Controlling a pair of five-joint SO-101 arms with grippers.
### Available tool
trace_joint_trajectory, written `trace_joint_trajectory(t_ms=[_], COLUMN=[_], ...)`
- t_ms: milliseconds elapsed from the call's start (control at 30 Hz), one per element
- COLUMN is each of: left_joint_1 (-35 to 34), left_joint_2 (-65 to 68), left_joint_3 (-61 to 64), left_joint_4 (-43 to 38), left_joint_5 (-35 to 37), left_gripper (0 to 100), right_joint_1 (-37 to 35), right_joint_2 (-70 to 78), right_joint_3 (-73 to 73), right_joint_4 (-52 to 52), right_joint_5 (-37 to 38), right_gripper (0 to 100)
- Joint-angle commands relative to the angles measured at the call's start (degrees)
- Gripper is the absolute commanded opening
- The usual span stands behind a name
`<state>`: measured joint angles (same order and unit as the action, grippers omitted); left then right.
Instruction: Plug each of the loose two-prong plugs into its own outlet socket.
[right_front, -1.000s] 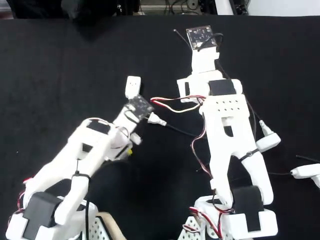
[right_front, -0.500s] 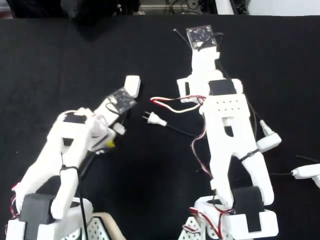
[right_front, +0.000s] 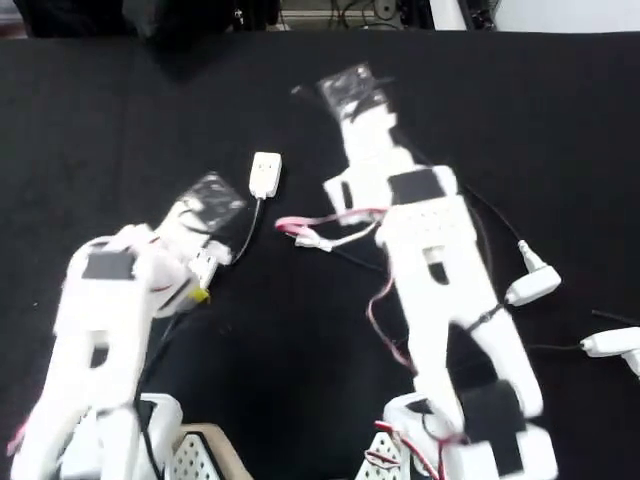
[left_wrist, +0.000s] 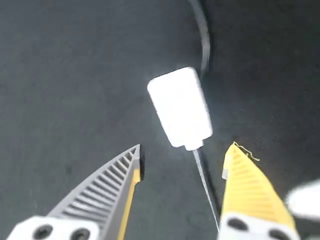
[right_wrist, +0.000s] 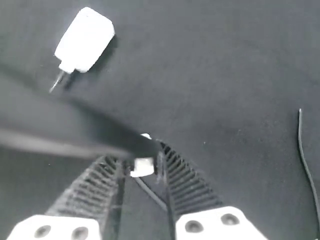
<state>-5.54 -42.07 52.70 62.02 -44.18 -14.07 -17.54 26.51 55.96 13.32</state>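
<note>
Table (right_front: 560, 120): black surface carrying both arms and all task items.

Left arm (right_front: 100, 300): on the near left of the table, reaching toward the middle.

Right arm (right_front: 435, 270): rises from the near edge and extends up the centre of the table.

Left gripper (left_wrist: 185, 146): jaws spread wide and holding nothing. It sits just short of the socket (left_wrist: 180, 107), with one finger to either side of the socket's cord end and neither touching it.

Right gripper (right_wrist: 140, 157): jaws drawn close together, holding nothing, with the plug (right_wrist: 142, 166) on the table below. The plug's cord trails back under the gripper.

Socket: white block lying flat on the table, left of the right arm, with a thin cord (left_wrist: 202, 172) running from one end.

Plug: small and white. In the high view it lies beside the right arm's wiring, near the socket but apart from it.

Two further white corded pieces (right_front: 530, 283) (right_front: 608, 344) lie toward the table's right edge, well apart from both grippers.
</note>
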Motion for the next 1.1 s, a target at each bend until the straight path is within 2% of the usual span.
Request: trace_joint_trajectory(t_ms=[0,200,300,367,433,533,733,800,900,1067], left_joint_1=[-8.48,-16.57,-20.18,-21.85,-23.6,-26.68,-30.55,-31.52,-31.25,-31.16], left_joint_2=[-22.86,-48.26,-58.2,-63.21,-62.51,-61.27,-62.51,-62.51,-62.51,-62.51], left_joint_3=[7.6,23.16,30.2,34.24,36.09,38.02,40.84,41.19,42.07,42.42], left_joint_4=[0.79,0.53,0.97,2.2,1.76,-0.26,-0.53,-0.7,-0.79,-0.88], left_joint_5=[7.21,14.86,16.97,17.05,17.05,17.14,22.15,22.95,22.95,22.95], left_gripper=[26,26,26,26,26,26,26,24,18,16], right_joint_1=[-3.87,-17.58,-23.38,-24.35,-24.62,-26.37,-30.33,-31.3,-31.82,-31.74], right_joint_2=[-14.81,-35.74,-34.95,-31.96,-27.56,-18.59,1.63,5.76,9.71,15.08], right_joint_3=[11.38,31.69,36.88,38.99,39.34,34.24,10.33,7.43,7.96,7.87], right_joint_4=[-8.79,-18.29,-25.93,-32.97,-38.68,-39.56,-21.8,-24.18,-32.97,-34.73], right_joint_5=[4.4,8.53,8.26,8.26,8.26,8.26,8.09,5.98,4.22,3.96], right_gripper=[1.2,1.1,1.1,1.1,1.1,1.1,1.1,1.1,1.1,1.1])
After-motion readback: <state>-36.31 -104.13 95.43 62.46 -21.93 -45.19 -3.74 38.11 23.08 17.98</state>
